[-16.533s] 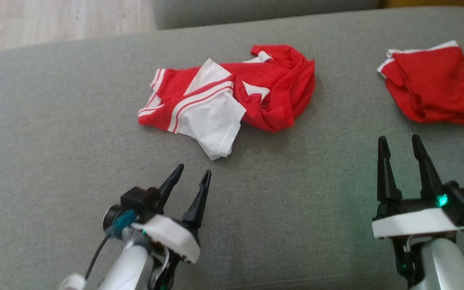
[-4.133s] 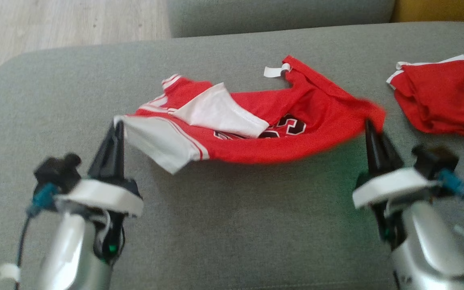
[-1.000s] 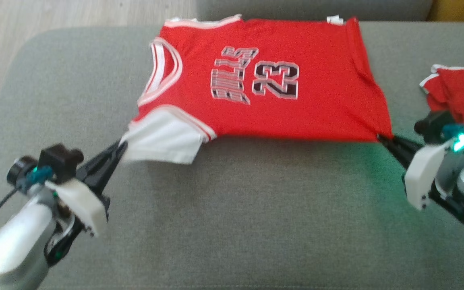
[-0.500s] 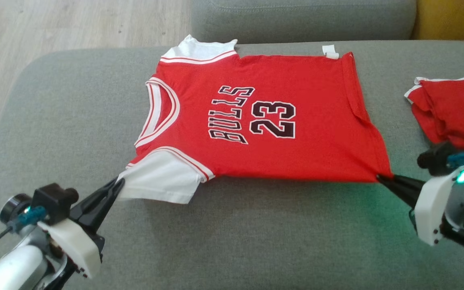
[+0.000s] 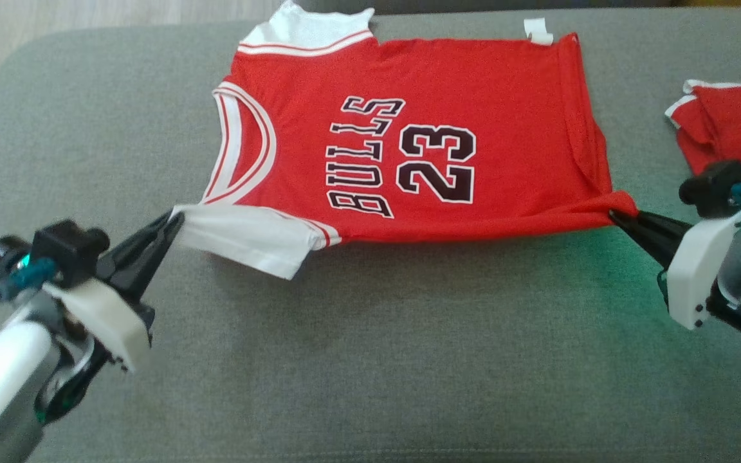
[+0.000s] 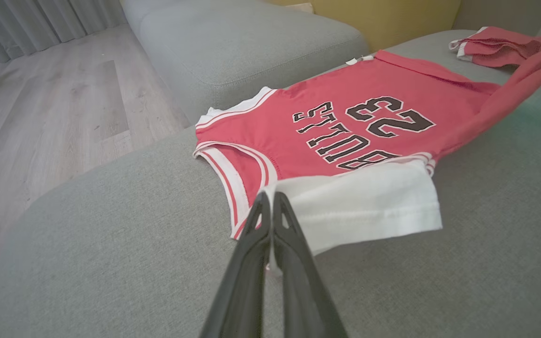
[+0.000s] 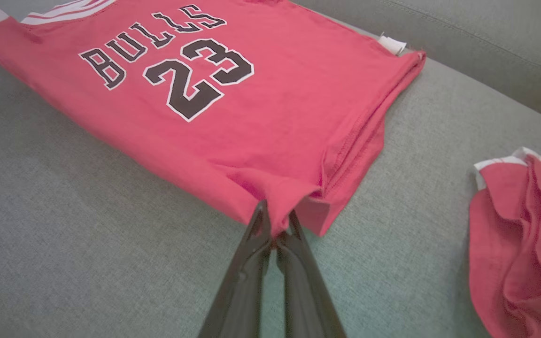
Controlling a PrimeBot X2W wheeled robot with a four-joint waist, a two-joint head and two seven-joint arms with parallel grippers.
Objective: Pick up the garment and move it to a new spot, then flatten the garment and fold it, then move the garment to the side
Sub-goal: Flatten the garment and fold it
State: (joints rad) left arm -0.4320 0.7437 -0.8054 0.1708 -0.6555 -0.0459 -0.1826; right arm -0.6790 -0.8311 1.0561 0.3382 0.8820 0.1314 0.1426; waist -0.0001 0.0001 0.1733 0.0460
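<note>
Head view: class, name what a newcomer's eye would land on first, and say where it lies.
The red jersey marked BULLS 23 lies spread across the grey sofa cushion. The left hand pinches its white sleeve and the right hand its red hem corner. A second red garment sits crumpled at the right edge.

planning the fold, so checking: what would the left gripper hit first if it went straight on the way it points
The sleeve: the left gripper is shut on its edge and points across it. Past that, likely the jersey front near the collar, though depth is unclear.
</note>
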